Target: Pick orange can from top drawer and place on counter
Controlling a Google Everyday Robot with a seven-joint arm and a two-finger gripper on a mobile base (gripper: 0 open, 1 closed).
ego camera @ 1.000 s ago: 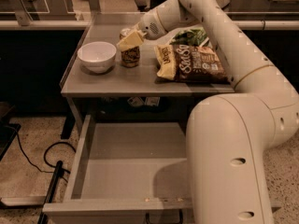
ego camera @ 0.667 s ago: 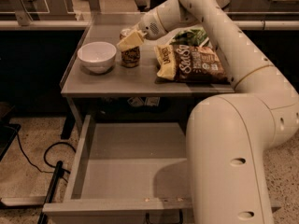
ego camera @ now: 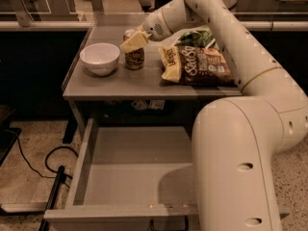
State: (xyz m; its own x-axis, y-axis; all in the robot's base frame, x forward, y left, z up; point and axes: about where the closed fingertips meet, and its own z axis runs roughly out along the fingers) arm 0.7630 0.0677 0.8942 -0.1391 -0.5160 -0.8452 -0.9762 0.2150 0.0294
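Observation:
The orange can [ego camera: 134, 58] stands upright on the counter [ego camera: 120, 84], just right of the white bowl. My gripper [ego camera: 134, 41] is at the can's top, reaching in from the right and covering part of its silver lid. The top drawer [ego camera: 81, 170] is pulled out below the counter, and its grey floor shows with no can in it. My big white arm [ego camera: 240, 143] hides the drawer's right side.
A white bowl [ego camera: 99, 57] stands at the counter's left. A brown chip bag [ego camera: 198, 65] lies to the right of the can, with a green bag [ego camera: 198, 36] behind it. A black cable [ego camera: 45, 160] lies on the speckled floor at the left.

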